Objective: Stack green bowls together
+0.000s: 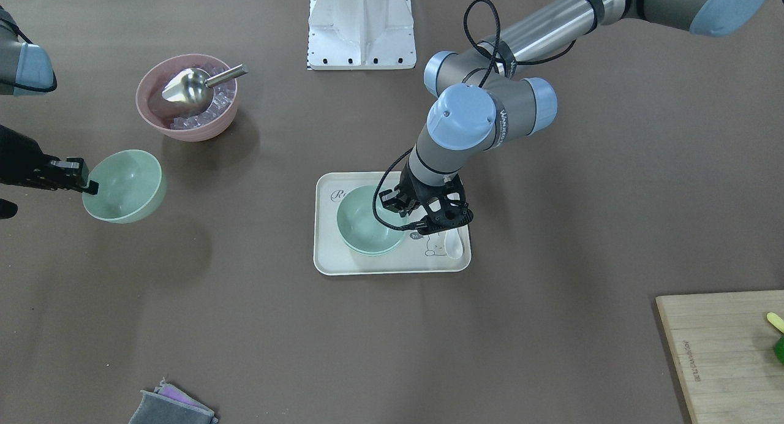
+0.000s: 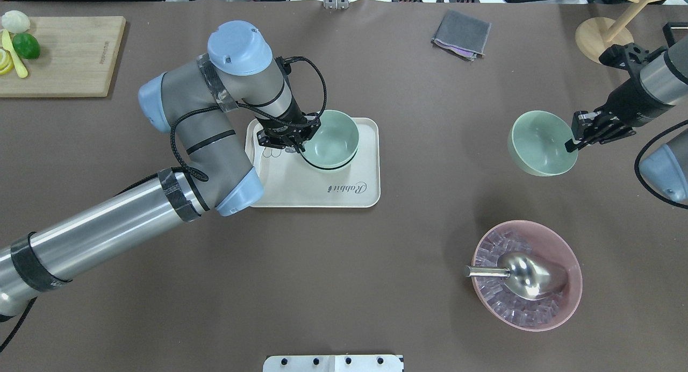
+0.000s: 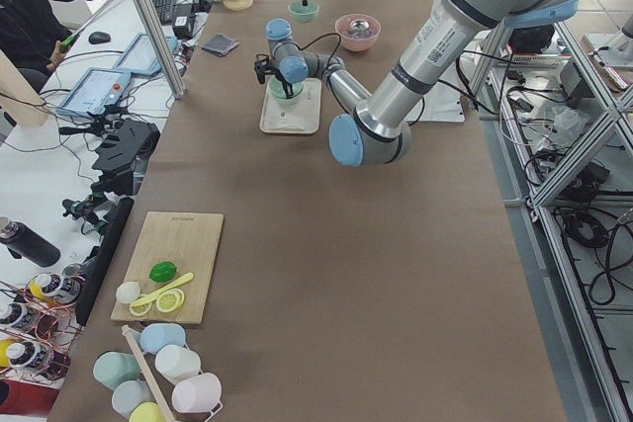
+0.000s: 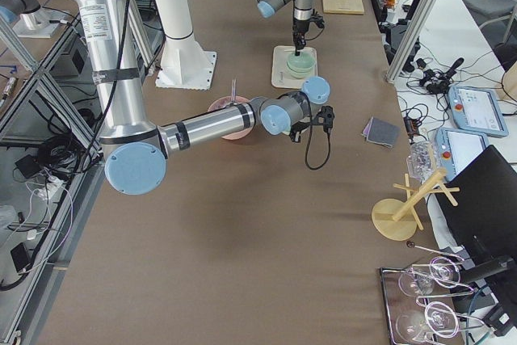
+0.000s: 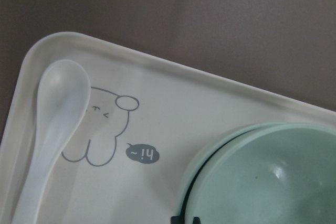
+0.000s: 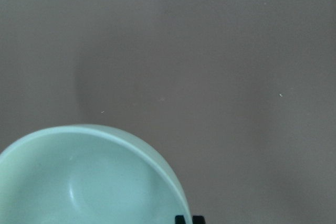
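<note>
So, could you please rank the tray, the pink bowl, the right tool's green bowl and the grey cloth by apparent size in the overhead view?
1. tray
2. pink bowl
3. green bowl in the right tool; the bowl looks raised toward the camera.
4. grey cloth

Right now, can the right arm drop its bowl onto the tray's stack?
Probably not yet: the left gripper pinches the top bowl's rim on the tray, crowding the drop. Nothing else stands between it and the right gripper's bowl.

A metal scoop (image 2: 529, 275) lies in the pink bowl (image 2: 574, 264).
</note>
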Controlling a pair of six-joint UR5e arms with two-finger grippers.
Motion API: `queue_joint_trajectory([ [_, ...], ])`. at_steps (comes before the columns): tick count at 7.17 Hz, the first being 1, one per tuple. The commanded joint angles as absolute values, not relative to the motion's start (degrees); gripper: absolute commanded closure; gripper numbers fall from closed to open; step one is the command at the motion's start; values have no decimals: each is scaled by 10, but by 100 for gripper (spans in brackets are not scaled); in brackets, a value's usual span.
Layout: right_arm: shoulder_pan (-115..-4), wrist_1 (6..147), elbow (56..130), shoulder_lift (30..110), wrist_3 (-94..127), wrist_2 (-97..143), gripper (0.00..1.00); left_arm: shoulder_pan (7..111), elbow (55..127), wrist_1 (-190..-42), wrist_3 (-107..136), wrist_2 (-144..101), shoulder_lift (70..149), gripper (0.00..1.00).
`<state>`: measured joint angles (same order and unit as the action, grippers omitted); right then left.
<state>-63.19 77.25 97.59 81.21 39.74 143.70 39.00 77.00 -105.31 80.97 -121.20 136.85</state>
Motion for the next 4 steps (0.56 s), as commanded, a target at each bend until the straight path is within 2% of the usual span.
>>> queue_joint_trajectory([
  [1, -632, 773, 976, 812, 397, 1437, 100, 389, 770, -1053, 811, -1212, 1368, 100],
  [4, -632, 773, 975, 812, 397, 1438, 100, 389, 766, -1055, 812, -1212, 1368, 100],
])
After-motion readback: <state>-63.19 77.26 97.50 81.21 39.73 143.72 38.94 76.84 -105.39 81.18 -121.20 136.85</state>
